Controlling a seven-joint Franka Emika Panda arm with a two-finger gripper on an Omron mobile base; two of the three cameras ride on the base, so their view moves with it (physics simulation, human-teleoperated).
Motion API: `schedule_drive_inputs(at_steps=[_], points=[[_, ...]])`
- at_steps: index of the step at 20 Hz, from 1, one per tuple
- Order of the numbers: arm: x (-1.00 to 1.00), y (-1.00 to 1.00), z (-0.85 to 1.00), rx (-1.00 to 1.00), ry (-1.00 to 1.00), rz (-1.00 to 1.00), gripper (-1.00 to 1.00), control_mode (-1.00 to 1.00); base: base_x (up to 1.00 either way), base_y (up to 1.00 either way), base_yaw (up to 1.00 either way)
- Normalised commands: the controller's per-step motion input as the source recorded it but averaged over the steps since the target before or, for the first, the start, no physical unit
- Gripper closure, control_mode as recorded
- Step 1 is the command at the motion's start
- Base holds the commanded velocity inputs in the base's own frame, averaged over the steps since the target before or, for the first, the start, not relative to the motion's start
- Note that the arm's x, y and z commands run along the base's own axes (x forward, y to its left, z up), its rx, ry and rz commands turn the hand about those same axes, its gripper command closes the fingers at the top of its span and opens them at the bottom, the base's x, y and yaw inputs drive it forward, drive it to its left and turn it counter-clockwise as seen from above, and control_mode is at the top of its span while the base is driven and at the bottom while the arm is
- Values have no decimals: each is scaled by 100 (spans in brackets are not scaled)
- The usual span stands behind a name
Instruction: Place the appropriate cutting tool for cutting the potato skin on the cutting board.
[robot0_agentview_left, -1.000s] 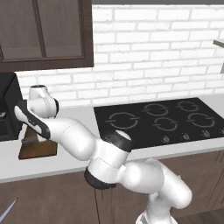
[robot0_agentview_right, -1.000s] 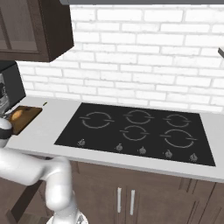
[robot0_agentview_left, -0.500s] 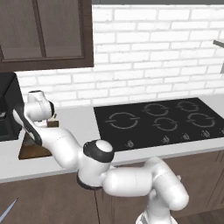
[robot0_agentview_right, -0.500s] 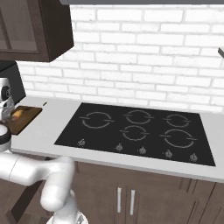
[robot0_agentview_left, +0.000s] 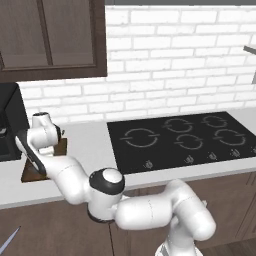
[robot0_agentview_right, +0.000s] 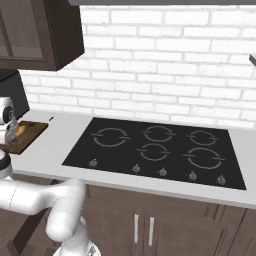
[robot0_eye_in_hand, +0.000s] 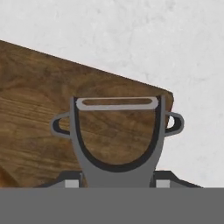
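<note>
The dark grey peeler (robot0_eye_in_hand: 116, 131) with its Y-shaped head hangs just above the near corner of the dark brown cutting board (robot0_eye_in_hand: 39, 127). My gripper (robot0_eye_in_hand: 117, 181) is shut on its handle, which is hidden at the bottom of the hand view. From the left base the board (robot0_agentview_left: 31, 172) lies at the counter's left end, mostly behind my arm, with my hand over it. From the right base the orange-tan potato (robot0_agentview_right: 20, 131) rests on the board (robot0_agentview_right: 31, 136) beside my hand.
A black cooktop (robot0_agentview_left: 180, 137) fills the counter's right half. A black appliance (robot0_agentview_left: 10, 127) stands against the wall just left of the board. Dark cabinets (robot0_agentview_left: 50, 35) hang above. A small dark item (robot0_agentview_right: 51, 118) lies behind the board.
My hand has come down and slightly left over the cutting board, still holding the peeler. The board and the potato have stayed put.
</note>
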Motion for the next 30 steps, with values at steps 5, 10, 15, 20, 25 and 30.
schedule_drive_inputs(at_steps=[5,10,15,20,25,30], points=[[-23,-10,-16,4,-7,-1,-100,-100,0,0,0],[-28,-25,31,4,-8,-1,-100,-100,0,0,0],[-34,-42,57,5,-14,0,-100,-100,0,0,0],[-43,-70,45,7,-12,0,-100,-100,0,0,0],[-31,-76,6,7,-3,0,-100,-100,0,0,0],[-23,-68,9,7,0,0,-100,-100,0,0,0]])
